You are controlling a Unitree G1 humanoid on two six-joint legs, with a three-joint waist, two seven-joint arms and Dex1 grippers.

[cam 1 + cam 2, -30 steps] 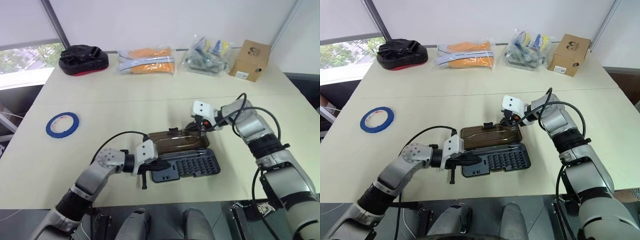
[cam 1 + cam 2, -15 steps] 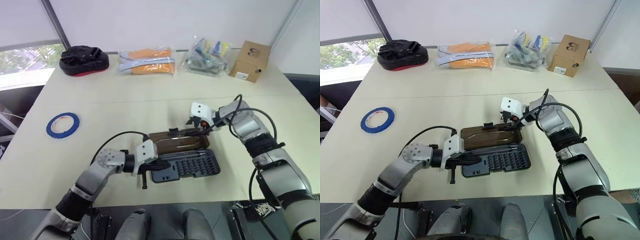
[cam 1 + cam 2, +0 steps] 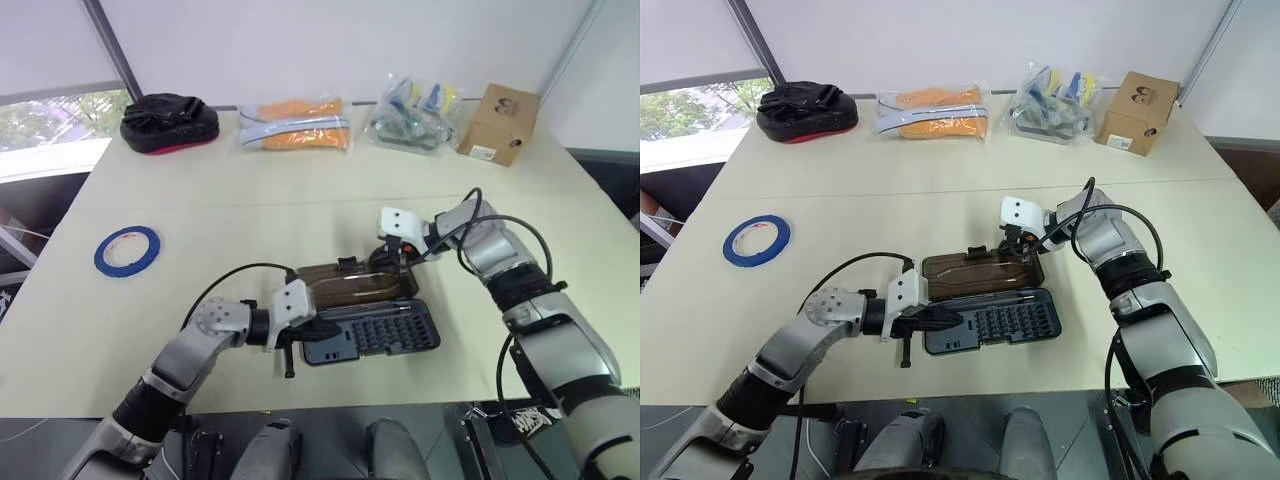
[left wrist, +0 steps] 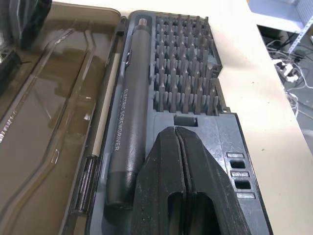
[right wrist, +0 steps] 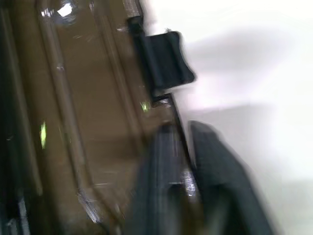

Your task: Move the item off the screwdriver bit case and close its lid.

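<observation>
The blue tape roll, the item (image 3: 127, 250), lies flat on the table far left of the case, apart from it. The screwdriver bit case (image 3: 385, 332) sits open near the front edge, with rows of bits and an electric screwdriver (image 4: 128, 98) inside. Its lid (image 3: 340, 285) lies back on the table beyond the tray, with its black latch tab (image 5: 164, 61) on the far edge. My left gripper (image 3: 322, 329) is shut, its fingers (image 4: 195, 166) resting on the tray's left end. My right gripper (image 3: 393, 262) is shut on the lid's far edge, right of the latch.
Along the table's far side lie a black pouch with red trim (image 3: 167, 120), orange packs in clear wrap (image 3: 295, 122), a clear bag of small items (image 3: 415, 112) and a cardboard box (image 3: 497, 122). Bare tabletop separates the case from these.
My right gripper has opened and closed again at the lid's far edge, with its wrist turned slightly. The left arm, the case and the tape roll have stayed put.
</observation>
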